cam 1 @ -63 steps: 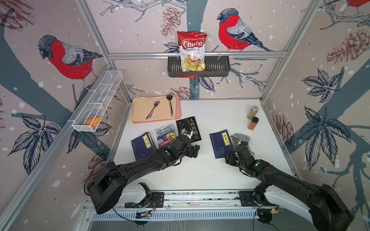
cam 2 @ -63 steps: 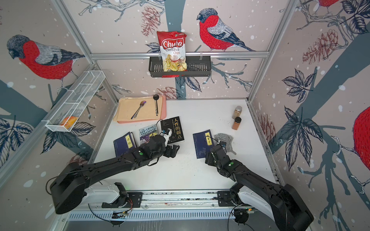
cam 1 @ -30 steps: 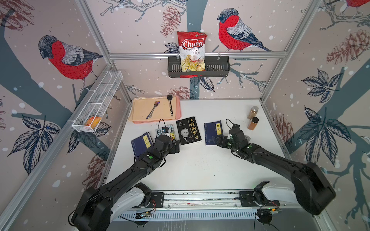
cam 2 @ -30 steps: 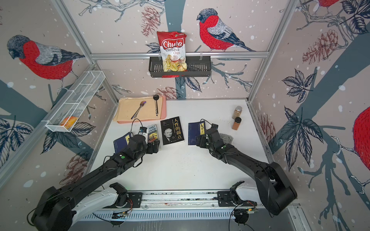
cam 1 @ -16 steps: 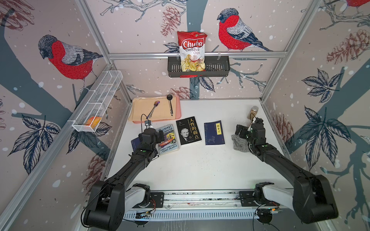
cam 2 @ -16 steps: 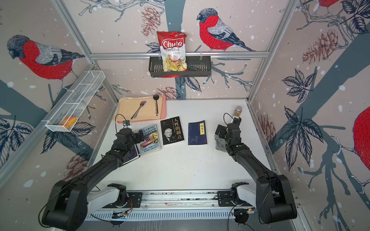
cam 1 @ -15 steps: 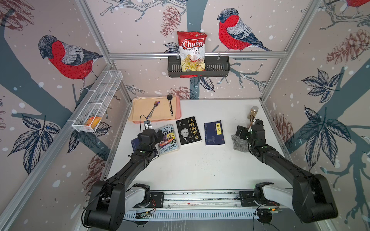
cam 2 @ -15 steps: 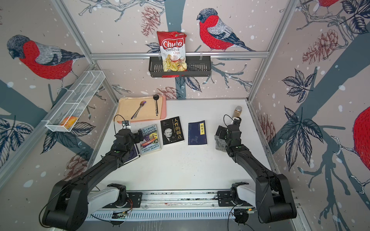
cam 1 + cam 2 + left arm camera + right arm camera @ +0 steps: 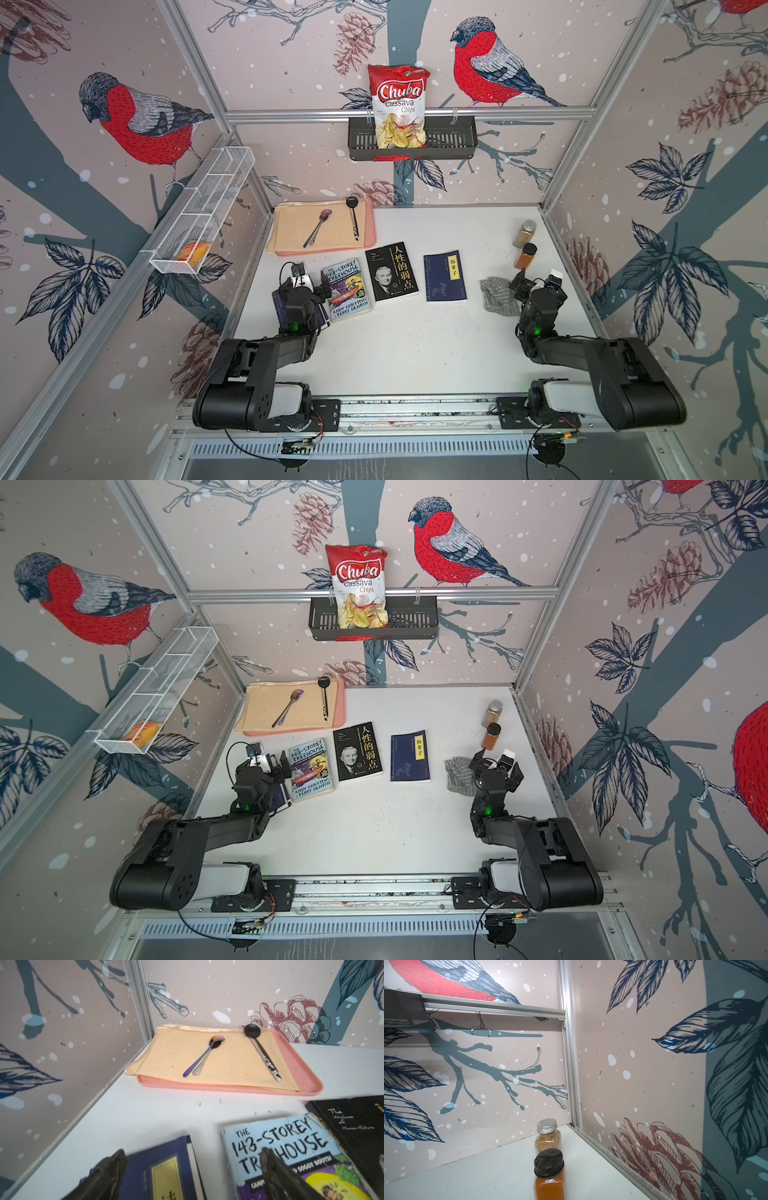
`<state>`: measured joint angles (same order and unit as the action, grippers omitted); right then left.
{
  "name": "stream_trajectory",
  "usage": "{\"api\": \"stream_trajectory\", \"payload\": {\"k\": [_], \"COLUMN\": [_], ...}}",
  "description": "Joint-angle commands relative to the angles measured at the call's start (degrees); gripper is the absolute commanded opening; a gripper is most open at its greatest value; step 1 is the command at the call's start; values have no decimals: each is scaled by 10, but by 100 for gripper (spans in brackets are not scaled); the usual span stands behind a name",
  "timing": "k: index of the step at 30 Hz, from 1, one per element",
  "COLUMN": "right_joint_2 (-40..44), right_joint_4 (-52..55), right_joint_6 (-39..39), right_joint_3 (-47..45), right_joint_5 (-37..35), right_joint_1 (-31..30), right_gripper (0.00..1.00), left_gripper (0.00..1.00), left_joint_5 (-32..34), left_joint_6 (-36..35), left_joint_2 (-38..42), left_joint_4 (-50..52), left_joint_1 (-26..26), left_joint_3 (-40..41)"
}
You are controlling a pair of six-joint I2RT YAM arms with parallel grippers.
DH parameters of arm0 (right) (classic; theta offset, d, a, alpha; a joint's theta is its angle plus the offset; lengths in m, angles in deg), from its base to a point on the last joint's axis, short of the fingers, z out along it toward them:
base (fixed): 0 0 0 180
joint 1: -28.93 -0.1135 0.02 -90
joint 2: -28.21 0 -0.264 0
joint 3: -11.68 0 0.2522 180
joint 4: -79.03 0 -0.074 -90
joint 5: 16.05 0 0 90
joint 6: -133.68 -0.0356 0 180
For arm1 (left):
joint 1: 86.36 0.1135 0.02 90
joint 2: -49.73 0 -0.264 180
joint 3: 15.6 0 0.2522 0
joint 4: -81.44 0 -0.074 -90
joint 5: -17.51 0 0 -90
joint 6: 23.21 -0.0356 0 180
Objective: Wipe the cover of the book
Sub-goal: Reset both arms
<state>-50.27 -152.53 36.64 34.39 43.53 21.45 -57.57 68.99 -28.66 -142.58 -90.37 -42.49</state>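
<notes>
Several books lie in a row on the white table in both top views: a dark blue book (image 9: 444,276), a black book (image 9: 391,272), a light blue Treehouse book (image 9: 347,289), and another dark blue book (image 9: 164,1169) partly under my left arm. My left gripper (image 9: 306,289) hangs open just above the gap between those last two, holding nothing (image 9: 192,1155). A grey cloth (image 9: 498,296) lies crumpled on the table near the right wall. My right gripper (image 9: 538,282) stands open beside it, apart from it. Its fingers are out of the right wrist view.
A pink tray (image 9: 368,245) with a beige cloth and spoons sits at the back left. Two spice jars (image 9: 524,233) (image 9: 549,1176) stand at the back right, just beyond my right gripper. A wire basket (image 9: 199,216) and a black shelf (image 9: 453,141) with a chips bag hang on the walls.
My right gripper moved from the dark blue book to the right, rose and opened wider. My left arm drew back to the left.
</notes>
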Motion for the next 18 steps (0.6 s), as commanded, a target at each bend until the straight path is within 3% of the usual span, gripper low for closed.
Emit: {"api": "stream_trajectory", "payload": {"k": [1, 2, 5, 8, 12, 18], "right_joint_2": [-56, -79, -70, -97, -92, -100], "right_joint_4": [-141, -169, -106, -168, -162, -142], "right_joint_6": [39, 43, 8, 2, -3, 14], "right_joint_3": [-3, -3, 8, -5, -7, 11], "right_joint_5": [31, 38, 58, 77, 83, 75], "right_joint_1": [5, 6, 26, 45, 50, 35], "right_gripper": [100, 100, 100, 100, 100, 100], "left_gripper": [97, 97, 97, 98, 99, 99], "left_joint_5": [-23, -33, -29, -62, -66, -61], "left_joint_6": [-22, -26, -30, -45, -39, -42], "left_joint_2": [-10, -10, -54, -123, -93, -108], "left_joint_4": [-75, -83, -205, -311, -194, -215], "left_joint_1": [1, 2, 4, 5, 6, 6], "left_joint_3": [-3, 6, 41, 57, 24, 20]}}
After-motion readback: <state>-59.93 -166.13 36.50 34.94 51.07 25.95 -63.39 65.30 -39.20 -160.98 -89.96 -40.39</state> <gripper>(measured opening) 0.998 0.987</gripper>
